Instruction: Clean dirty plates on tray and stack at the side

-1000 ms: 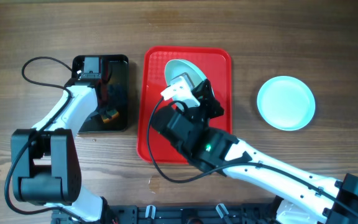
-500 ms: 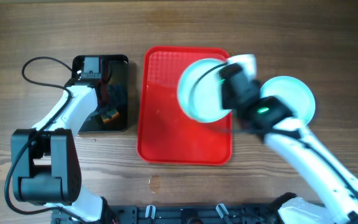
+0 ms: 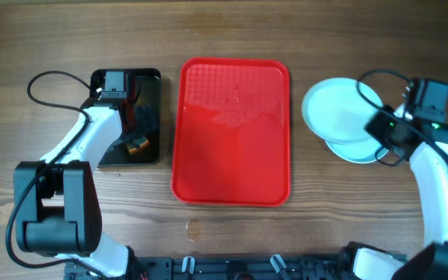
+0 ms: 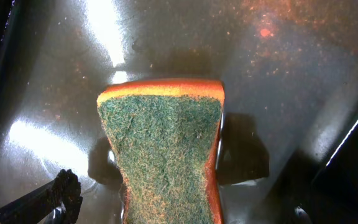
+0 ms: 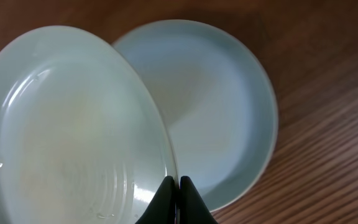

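Note:
The red tray (image 3: 234, 140) lies mid-table with no plate on it. My right gripper (image 3: 381, 127) is shut on the rim of a pale blue plate (image 3: 334, 109), holding it just above and left of a second plate (image 3: 360, 149) that lies on the table to the tray's right. In the right wrist view the fingertips (image 5: 174, 185) pinch the held plate's (image 5: 67, 124) edge over the lower plate (image 5: 222, 106). My left gripper (image 4: 166, 186) is open over a green and orange sponge (image 4: 163, 149) inside the black tray (image 3: 150, 93). A third plate is not in view.
The black tray's wet floor (image 4: 278, 74) carries orange specks. A black cable (image 3: 49, 82) loops left of it. Bare wood table (image 3: 232, 31) surrounds both trays. The arm bases stand at the front edge.
My right arm has carried the plate from the red tray rightward to above the plate on the table. The left arm has not moved.

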You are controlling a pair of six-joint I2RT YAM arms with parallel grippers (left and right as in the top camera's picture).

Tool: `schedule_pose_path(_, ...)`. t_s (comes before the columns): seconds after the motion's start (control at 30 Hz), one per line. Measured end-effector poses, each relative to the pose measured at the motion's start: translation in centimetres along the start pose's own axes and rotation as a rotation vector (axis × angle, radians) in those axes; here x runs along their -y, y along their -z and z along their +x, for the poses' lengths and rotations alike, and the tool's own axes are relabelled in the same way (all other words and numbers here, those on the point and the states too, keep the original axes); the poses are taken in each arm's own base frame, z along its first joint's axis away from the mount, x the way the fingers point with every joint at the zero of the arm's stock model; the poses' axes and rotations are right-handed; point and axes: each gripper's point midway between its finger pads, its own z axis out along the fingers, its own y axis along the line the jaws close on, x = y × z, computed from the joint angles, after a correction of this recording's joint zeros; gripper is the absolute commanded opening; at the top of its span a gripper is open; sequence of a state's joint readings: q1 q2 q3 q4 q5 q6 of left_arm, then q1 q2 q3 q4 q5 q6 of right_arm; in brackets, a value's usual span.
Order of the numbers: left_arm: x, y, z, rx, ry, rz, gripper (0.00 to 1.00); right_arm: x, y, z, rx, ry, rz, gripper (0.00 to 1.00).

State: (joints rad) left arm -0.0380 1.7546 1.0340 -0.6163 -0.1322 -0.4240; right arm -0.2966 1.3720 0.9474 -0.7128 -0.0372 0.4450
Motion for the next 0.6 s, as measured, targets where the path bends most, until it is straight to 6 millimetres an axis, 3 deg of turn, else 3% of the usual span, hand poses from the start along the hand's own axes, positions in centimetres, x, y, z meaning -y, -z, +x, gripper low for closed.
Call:
schedule_pose_path(0.17,0.0,0.0,0.0,0.000,0.000,0.000,1.00,3.1,-2.1,0.1,-0.026,-0.087,0.042,0.06)
schedule_pose_path(0.23,0.0,0.0,0.0,0.000,0.000,0.000,1.00,3.5,-2.4,-0.1,-0.025,-0.100,0.047,0.38)
schedule_pose_path(0.27,0.0,0.0,0.0,0.000,0.000,0.000,1.00,3.5,-2.4,-0.1,-0.025,-0.103,0.044,0.46)
schedule_pose_path(0.37,0.0,0.0,0.0,0.000,0.000,0.000,1.00,2.9,-2.4,0.1,-0.039,-0.094,0.010,0.48)
schedule_pose_path(0.5,0.0,0.0,0.0,0.000,0.000,0.000,1.00,0.8,-1.7,0.5,-0.063,-0.045,-0.111,0.43)
schedule_pose_path(0.6,0.0,0.0,0.0,0.000,0.000,0.000,1.00,-2.5,1.3,0.5,-0.026,0.062,-0.291,0.43)
